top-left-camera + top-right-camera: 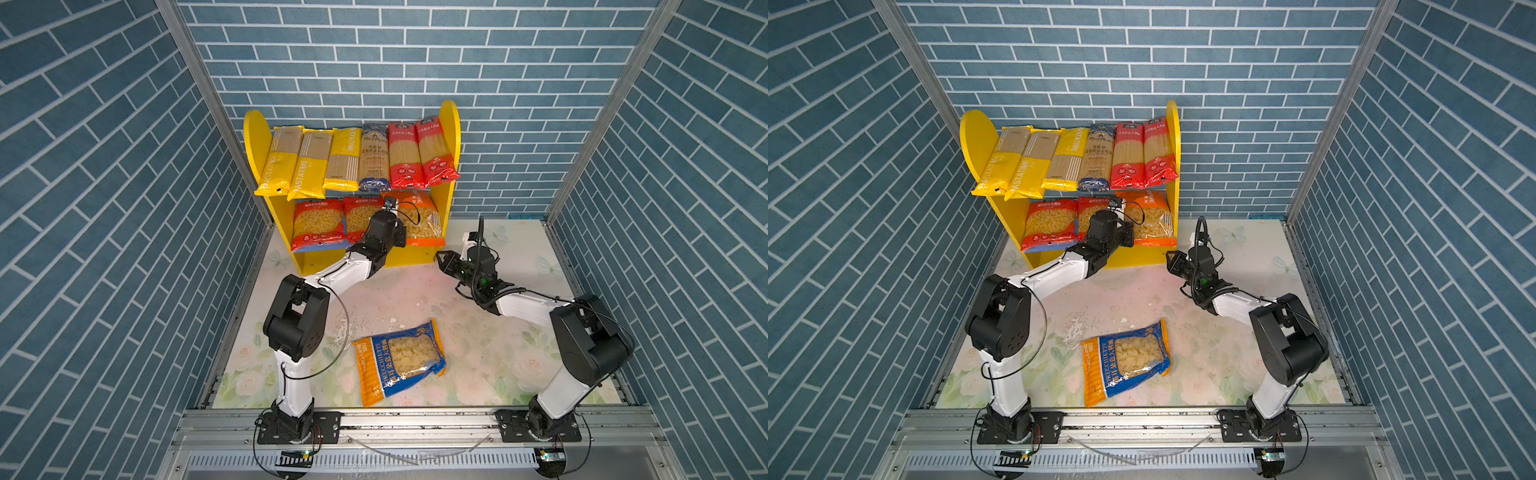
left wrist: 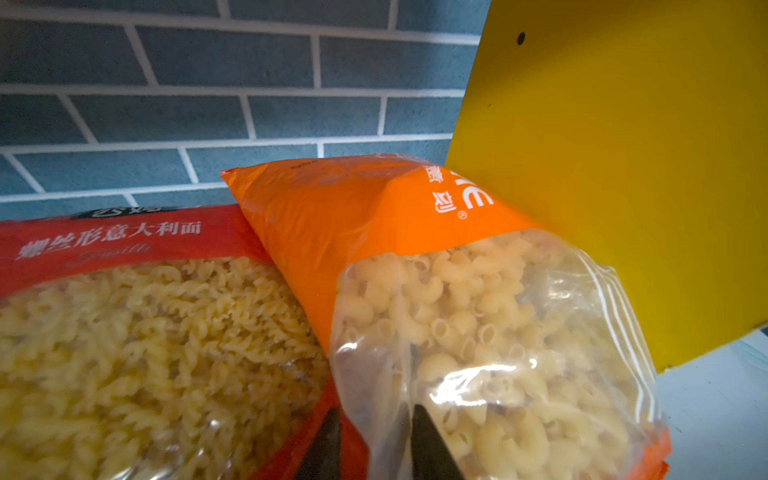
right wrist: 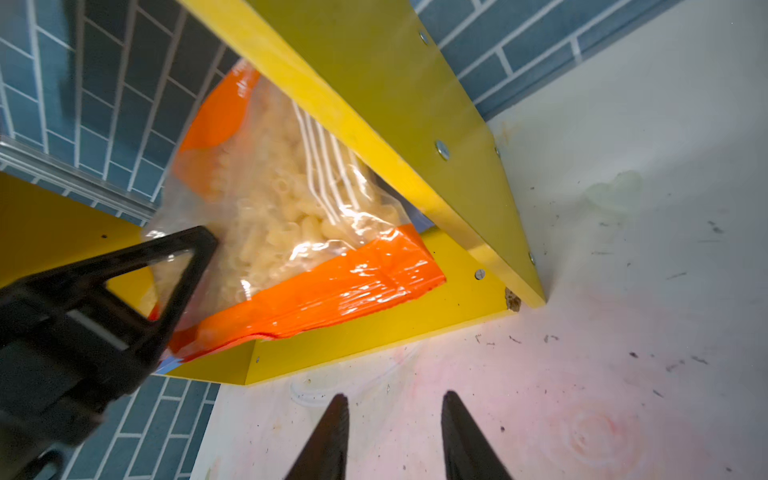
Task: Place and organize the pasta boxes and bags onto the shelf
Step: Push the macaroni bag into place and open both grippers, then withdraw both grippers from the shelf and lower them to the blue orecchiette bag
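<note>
Yellow shelf (image 1: 255,137) holding nine pasta packs (image 1: 403,153), blue-orange bag (image 1: 399,357) flat on table (image 1: 498,353)

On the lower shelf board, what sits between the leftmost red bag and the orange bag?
A second red bag, partly hidden by the left arm in both top views; the left wrist view shows it touching the orange bag.

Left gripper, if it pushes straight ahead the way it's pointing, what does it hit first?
The orange macaroni bag. The left gripper sits right at its near edge, fingertips either side, so contact would likely be immediate.
</note>
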Tool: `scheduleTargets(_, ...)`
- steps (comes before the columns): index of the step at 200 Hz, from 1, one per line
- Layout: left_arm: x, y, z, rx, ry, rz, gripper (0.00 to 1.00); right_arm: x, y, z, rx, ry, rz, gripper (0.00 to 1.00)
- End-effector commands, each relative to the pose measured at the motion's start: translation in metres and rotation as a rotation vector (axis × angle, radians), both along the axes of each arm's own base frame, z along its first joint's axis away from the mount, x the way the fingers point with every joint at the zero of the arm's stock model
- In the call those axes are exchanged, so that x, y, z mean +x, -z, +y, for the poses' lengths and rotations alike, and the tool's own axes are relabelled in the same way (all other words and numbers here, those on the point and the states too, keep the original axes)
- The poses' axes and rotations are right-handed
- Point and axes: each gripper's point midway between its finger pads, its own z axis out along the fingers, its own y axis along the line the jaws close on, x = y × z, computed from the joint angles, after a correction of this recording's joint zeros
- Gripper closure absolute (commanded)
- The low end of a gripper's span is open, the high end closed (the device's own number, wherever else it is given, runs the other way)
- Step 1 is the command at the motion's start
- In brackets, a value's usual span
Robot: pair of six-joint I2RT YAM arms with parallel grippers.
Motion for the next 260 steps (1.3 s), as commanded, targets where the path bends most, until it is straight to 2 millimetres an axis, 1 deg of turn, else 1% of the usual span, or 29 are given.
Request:
scheduleTargets(1,-0.008,-0.005,0.014,0.019,-0.015,0.017,0.63,0.021,-0.034,0.017,0.143,0.012,-0.069,0.67)
scheduleTargets(32,-0.014,-0.009,0.015,0.017,-0.006,0.020,0.56,0.040,-0.032,0.030,0.161,0.012,-0.069,0.71)
scheduleTargets(45,-0.017,-0.011,0.018,0.022,-0.008,0.018,0.52,0.048,-0.037,0.034,0.162,0.012,-0.077,0.72)
scheduleTargets(55,-0.021,-0.015,0.020,0.028,-0.011,0.013,0.49,0.052,-0.042,0.034,0.155,0.012,-0.089,0.72)
scheduleTargets(72,-0.030,-0.021,0.027,0.040,-0.024,0.005,0.45,0.061,-0.056,0.031,0.133,0.026,-0.119,0.72)
scheduleTargets(90,-0.044,-0.027,0.034,0.035,-0.038,-0.007,0.42,0.070,-0.057,0.025,0.109,0.040,-0.103,0.72)
scheduleTargets(116,-0.066,-0.030,0.043,0.032,-0.048,-0.004,0.41,0.070,-0.050,0.013,0.084,0.062,-0.070,0.72)
scheduleTargets(135,-0.084,-0.029,0.047,0.027,-0.050,0.019,0.40,0.061,-0.047,0.008,0.076,0.049,-0.042,0.71)
scheduleTargets(143,-0.093,-0.025,0.049,0.032,-0.051,0.041,0.40,0.050,-0.045,0.012,0.078,0.004,-0.012,0.71)
scheduleTargets(160,-0.117,-0.019,0.050,0.020,-0.054,0.089,0.40,0.029,-0.034,0.010,0.062,-0.035,0.066,0.70)
scheduleTargets(184,-0.159,-0.008,0.045,0.058,-0.031,0.126,0.40,-0.011,-0.006,0.004,0.065,-0.077,0.195,0.69)
scheduleTargets(197,-0.181,0.002,0.050,0.064,-0.033,0.168,0.39,-0.035,0.010,0.000,0.056,-0.104,0.263,0.69)
scheduleTargets(205,-0.194,0.008,0.054,0.057,-0.038,0.199,0.39,-0.049,0.017,-0.003,0.041,-0.120,0.300,0.68)
scheduleTargets(211,-0.203,0.014,0.058,0.053,-0.044,0.229,0.39,-0.062,0.025,-0.006,0.025,-0.136,0.332,0.68)
scheduleTargets(230,-0.235,0.033,0.071,0.051,-0.049,0.319,0.38,-0.101,0.039,-0.007,-0.033,-0.225,0.410,0.64)
scheduleTargets(239,-0.250,0.041,0.075,0.046,-0.042,0.361,0.37,-0.123,0.047,-0.002,-0.077,-0.294,0.452,0.60)
scheduleTargets(260,-0.285,0.061,0.071,0.017,0.012,0.449,0.37,-0.171,0.071,0.004,-0.169,-0.449,0.580,0.53)
